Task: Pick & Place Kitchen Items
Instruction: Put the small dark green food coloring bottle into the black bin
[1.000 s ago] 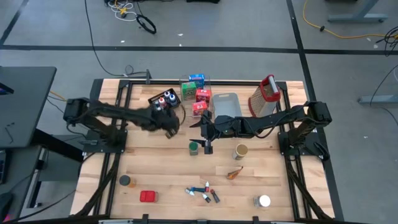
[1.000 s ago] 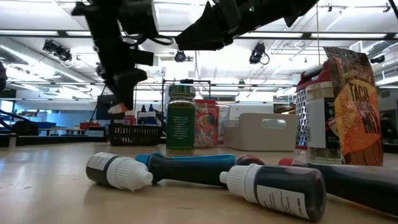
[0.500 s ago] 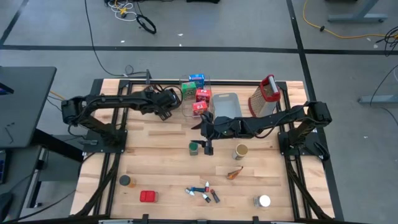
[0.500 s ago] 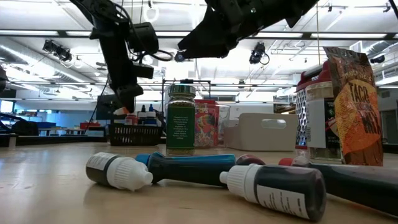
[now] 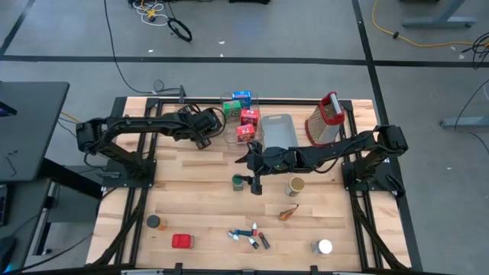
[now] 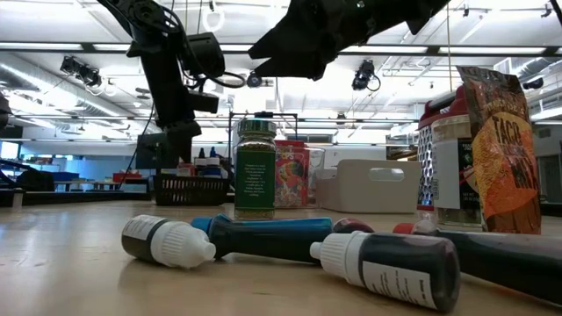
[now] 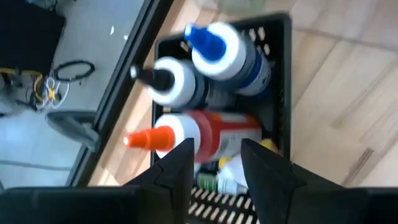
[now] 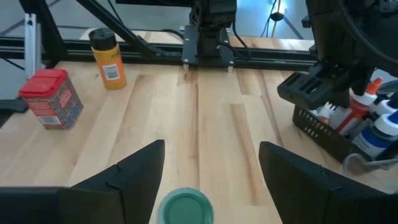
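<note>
A black basket (image 5: pixel 200 122) at the far left holds several small bottles, among them a blue-capped one (image 7: pixel 211 40), a black-capped one (image 7: pixel 165 78) and a red bottle with an orange cap (image 7: pixel 199 134) standing at a slight lean. My left gripper (image 7: pixel 214 155) hangs over the basket, fingers apart, one on either side of the red bottle; whether they touch it I cannot tell. My right gripper (image 5: pixel 254 179) stands open near mid-table, above and beside a green-lidded jar (image 8: pixel 186 208), which stands upright on the table (image 5: pixel 238 181).
Behind the basket's right stand a clear bin of red, blue and green boxes (image 5: pixel 243 114), a grey-blue bin (image 5: pixel 276 130) and a grater (image 5: pixel 325 118). A can (image 5: pixel 296 186), an orange scrap (image 5: pixel 289 212), several little bottles (image 5: pixel 248 237), a red box (image 5: pixel 181 241) and two jars lie nearer.
My left gripper has swung from mid-table toward the far edge and stopped over the black basket, rolling as it went. The orange tip that showed at its fingers in the low view no longer shows there. My right arm has stayed in place, its wrist rolling slightly.
</note>
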Motion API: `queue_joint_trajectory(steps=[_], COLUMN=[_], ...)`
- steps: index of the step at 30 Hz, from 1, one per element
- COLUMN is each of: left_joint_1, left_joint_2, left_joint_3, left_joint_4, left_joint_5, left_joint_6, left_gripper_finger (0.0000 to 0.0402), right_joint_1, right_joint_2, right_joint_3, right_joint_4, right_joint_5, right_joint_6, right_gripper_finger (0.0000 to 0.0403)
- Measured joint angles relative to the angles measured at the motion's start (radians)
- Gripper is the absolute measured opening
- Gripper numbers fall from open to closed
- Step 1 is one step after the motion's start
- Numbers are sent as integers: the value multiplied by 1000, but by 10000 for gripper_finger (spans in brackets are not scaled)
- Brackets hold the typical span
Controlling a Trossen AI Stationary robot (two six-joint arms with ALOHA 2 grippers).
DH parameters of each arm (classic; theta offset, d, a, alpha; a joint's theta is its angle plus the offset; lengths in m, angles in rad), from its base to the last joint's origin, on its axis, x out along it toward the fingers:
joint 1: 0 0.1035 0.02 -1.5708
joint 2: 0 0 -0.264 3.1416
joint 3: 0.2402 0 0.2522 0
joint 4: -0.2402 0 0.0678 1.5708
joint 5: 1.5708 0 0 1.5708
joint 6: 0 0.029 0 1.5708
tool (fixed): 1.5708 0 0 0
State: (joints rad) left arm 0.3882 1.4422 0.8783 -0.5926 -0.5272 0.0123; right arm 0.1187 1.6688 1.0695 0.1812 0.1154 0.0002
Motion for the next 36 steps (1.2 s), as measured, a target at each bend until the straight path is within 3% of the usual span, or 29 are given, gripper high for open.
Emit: queue_joint_trajectory(steps=[9,16,22,27,36], left_joint_1=[-59,-188,-342,-507,-765], left_joint_2=[-50,-214,-305,-287,-140], left_joint_3=[0,1,1,2,2], left_joint_4=[-22,-17,0,101,374], left_joint_5=[23,30,101,104,116], left_joint_6=[-127,-206,-288,-289,-184], left_gripper_finger=[145,131,130,128,128], right_joint_1=[36,54,83,137,290], right_joint_2=[0,0,0,10,66], right_joint_3=[0,0,0,0,0], right_joint_4=[-3,-6,-18,-16,1], right_joint_5=[0,0,-8,-68,-50], right_joint_6=[18,18,18,28,51], right_gripper_finger=[272,272,272,272,272])
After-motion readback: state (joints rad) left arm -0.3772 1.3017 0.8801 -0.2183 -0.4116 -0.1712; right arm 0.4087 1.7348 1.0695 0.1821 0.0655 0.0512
